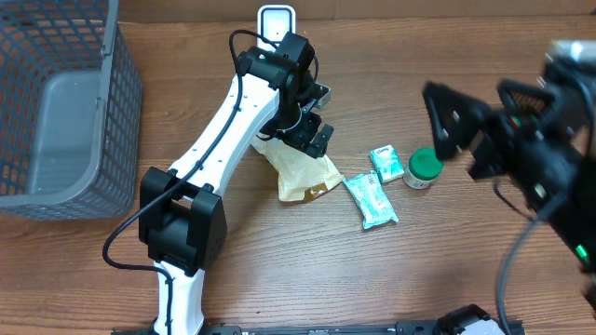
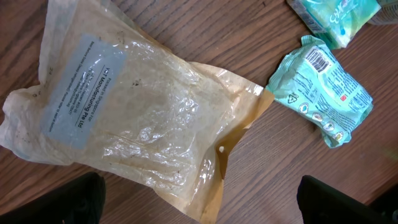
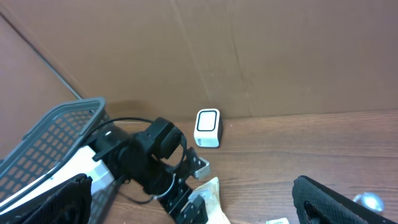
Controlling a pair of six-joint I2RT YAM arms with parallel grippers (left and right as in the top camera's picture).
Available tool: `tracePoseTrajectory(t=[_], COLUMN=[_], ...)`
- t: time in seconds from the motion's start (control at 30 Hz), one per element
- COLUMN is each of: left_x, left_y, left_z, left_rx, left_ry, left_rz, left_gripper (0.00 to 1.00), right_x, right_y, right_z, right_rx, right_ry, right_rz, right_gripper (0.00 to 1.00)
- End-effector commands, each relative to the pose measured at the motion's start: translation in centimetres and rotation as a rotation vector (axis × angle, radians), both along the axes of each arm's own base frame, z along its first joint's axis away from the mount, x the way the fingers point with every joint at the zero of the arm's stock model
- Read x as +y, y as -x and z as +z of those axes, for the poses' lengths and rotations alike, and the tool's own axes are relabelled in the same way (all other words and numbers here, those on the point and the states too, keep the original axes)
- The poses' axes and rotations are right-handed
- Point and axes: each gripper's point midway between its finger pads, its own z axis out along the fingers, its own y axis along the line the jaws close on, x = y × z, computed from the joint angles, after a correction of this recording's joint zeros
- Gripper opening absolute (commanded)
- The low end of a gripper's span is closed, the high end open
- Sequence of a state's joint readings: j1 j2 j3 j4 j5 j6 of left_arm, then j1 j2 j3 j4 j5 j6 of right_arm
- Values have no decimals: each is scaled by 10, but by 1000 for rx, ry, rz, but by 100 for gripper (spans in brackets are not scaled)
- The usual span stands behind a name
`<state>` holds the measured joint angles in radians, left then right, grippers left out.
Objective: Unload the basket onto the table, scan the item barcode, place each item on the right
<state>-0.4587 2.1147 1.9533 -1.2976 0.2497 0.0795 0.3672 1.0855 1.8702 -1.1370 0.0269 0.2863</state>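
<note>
Overhead: L hand [image 1: 312, 138] wide open, empty, above tan bag [image 1: 300, 177] lying on counter [image 1: 279, 270]; scanner [image 1: 277, 22] behind bag, teal packets [image 1: 377, 200] just right of it. L wrist: bag flat, label [image 2: 81, 93] up, barcoded packet [image 2: 320, 90] to its right. R wrist: R hand [image 3: 199, 202] wide, empty; scanner stands beyond bag.

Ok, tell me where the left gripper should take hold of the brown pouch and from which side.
Probably the plump middle of the brown pouch, from straight above. It lies flat on the table, so the thin sealed edge gives nothing to get under, while the loose crinkled film can bunch between the open left gripper hovering over it.
</note>
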Motion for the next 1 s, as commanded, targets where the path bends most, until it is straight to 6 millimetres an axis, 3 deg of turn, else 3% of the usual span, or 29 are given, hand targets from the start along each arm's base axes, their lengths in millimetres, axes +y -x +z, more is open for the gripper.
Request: tracePoseTrajectory(t=[0.0, 0.27, 0.33, 0.53, 0.63, 0.97], left_x=[-3, -3, -3, -3, -3, -3], left_y=[-1, -1, -1, -1, -1, -1], left_z=[17, 17, 17, 17, 17, 17], left_rx=[-40, -40, -40, -40, -40, -40], left_ry=[18, 18, 18, 18, 18, 18], left_rz=[0, 0, 0, 0, 0, 0], left_gripper=[100, 100, 100, 100, 100, 100], right_x=[-14, -41, -50, -65, -73, -81], right_y=[35, 104, 128, 167, 182, 183], right_z=[18, 13, 3, -37, -62, -66], right_rx=[-72, -99, -87, 21, 110, 117], right_ry=[-19, -30, -25, 17, 49, 45], right_rz=[0, 0, 0, -7, -27, -138], right_gripper=[100, 100, 100, 100, 100, 100])
